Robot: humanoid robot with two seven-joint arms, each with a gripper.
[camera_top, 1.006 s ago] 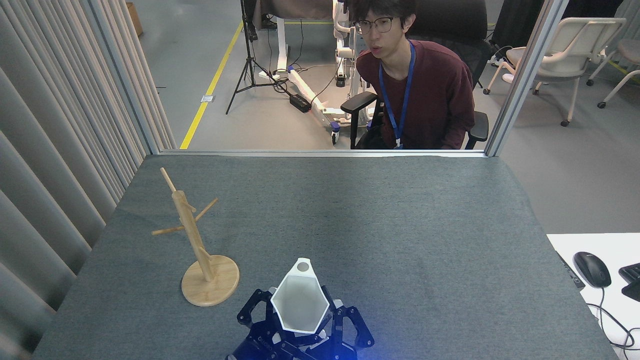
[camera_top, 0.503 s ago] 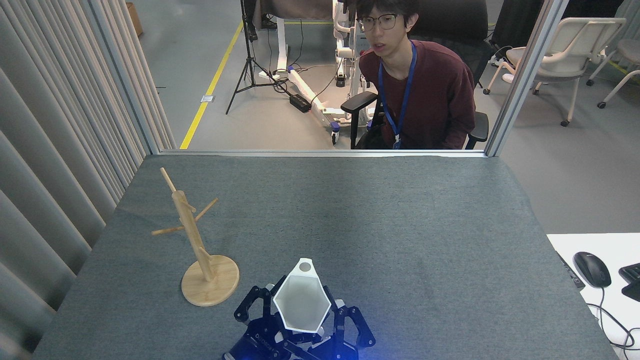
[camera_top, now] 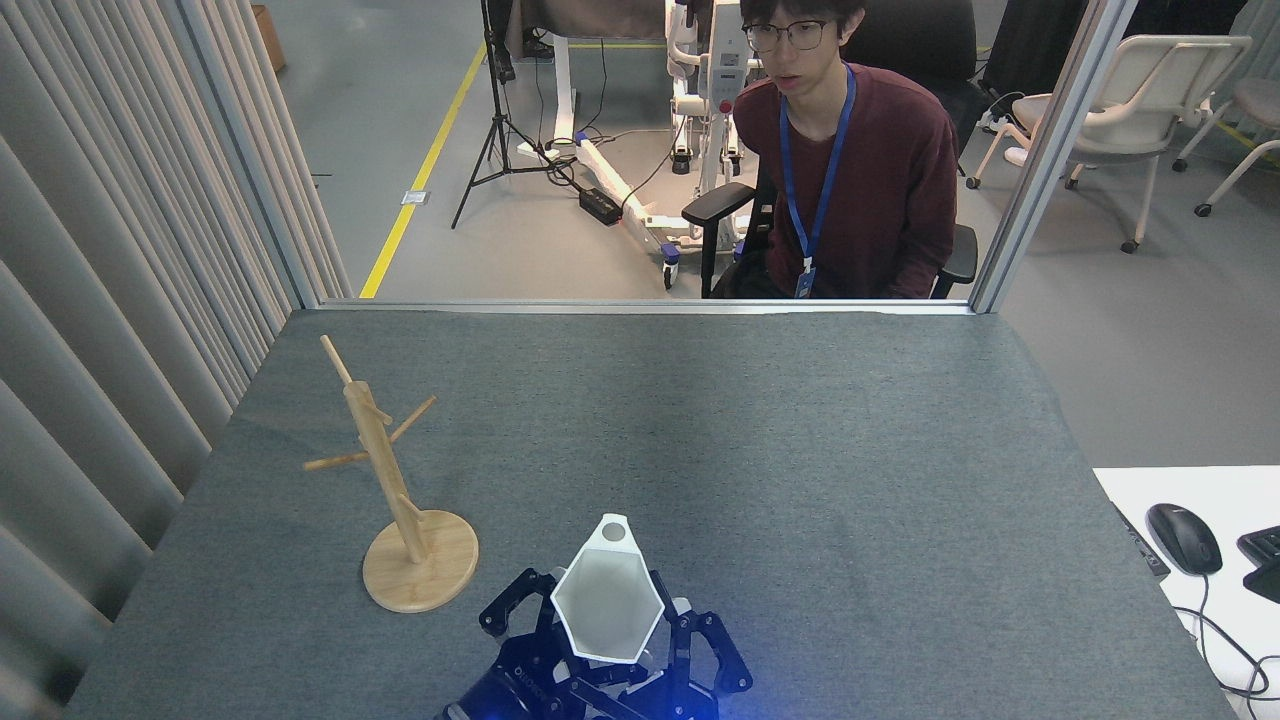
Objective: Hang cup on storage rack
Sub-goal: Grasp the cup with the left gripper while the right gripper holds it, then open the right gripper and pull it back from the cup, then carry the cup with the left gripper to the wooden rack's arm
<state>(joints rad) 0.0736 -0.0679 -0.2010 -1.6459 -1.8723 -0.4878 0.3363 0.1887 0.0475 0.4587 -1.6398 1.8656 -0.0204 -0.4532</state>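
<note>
The white faceted cup (camera_top: 606, 603) is at the near middle of the table, its hexagonal rim facing up toward me and its small ring handle (camera_top: 613, 530) pointing away. My left gripper (camera_top: 610, 642) is shut on the cup, with black fingers (camera_top: 512, 606) on both sides of its body. To the cup's left, apart from it, the wooden storage rack (camera_top: 384, 470) stands upright on its round base (camera_top: 420, 575), and its thin pegs are bare. My right gripper is in view, close to the left one.
The grey felt table (camera_top: 760, 460) has a curtain wall along its left side. A person in a dark red top sits behind the far edge, past a metal frame. A white desk with a black mouse (camera_top: 1183, 537) adjoins at the right.
The cup and the gripper holding it have shifted very slightly to the right and tilted a little. The person behind the table has sat up and moved right. The rack has not moved.
</note>
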